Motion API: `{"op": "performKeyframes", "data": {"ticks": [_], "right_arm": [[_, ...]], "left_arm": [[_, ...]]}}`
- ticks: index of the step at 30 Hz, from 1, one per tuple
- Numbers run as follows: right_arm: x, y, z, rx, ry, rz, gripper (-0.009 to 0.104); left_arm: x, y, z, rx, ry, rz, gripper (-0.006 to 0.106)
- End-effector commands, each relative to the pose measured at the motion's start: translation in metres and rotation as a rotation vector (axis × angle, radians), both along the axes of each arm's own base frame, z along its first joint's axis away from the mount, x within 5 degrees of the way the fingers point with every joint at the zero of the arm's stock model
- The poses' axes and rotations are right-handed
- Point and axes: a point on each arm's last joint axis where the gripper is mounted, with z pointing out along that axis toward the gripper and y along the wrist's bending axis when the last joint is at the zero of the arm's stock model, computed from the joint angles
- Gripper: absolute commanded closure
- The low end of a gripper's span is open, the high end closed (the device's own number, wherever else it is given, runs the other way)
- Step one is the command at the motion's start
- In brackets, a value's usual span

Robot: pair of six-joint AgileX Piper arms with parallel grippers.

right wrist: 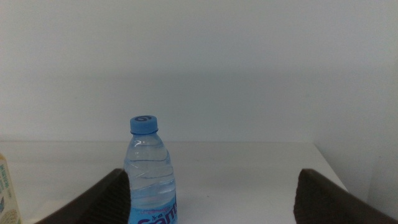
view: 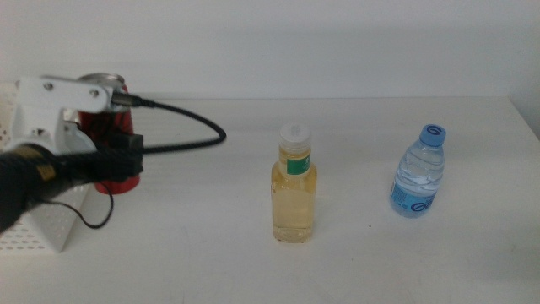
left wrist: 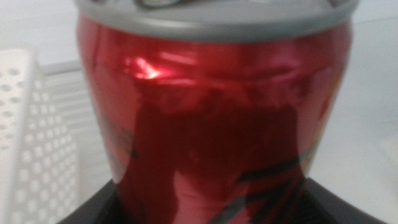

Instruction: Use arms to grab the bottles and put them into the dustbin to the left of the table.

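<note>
The left gripper (view: 118, 165) has its jaws clamped on the red can (view: 114, 135), holding it upright just beside the white basket (view: 42, 224), and that looks like the way to drop it in, since the basket is where the bottles must go. From the middle view I cannot tell if the can is lifted off the counter (view: 211, 253) or touching it. The bottle of yellow liquid (view: 294, 190) stands on the counter well to the right of the basket, and the blue-capped water bottle (view: 419, 173) stands even farther from it. The left wrist view shows the can very close, with the basket's holey wall beside it, which the middle view partly hides. The right gripper (right wrist: 211, 205) waits with jaws spread wide and empty; only its own view shows it, looking at the water bottle.
</note>
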Motion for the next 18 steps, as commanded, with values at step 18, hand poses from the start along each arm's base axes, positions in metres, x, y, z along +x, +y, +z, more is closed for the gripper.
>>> {"op": "performKeyframes", "data": {"ticks": [18], "right_arm": [[-0.004,-0.001,0.011,-0.014,-0.112,-0.014,0.024]], "left_arm": [[0.019,0.071,0.112,0.146,0.124,0.191,0.105]]}}
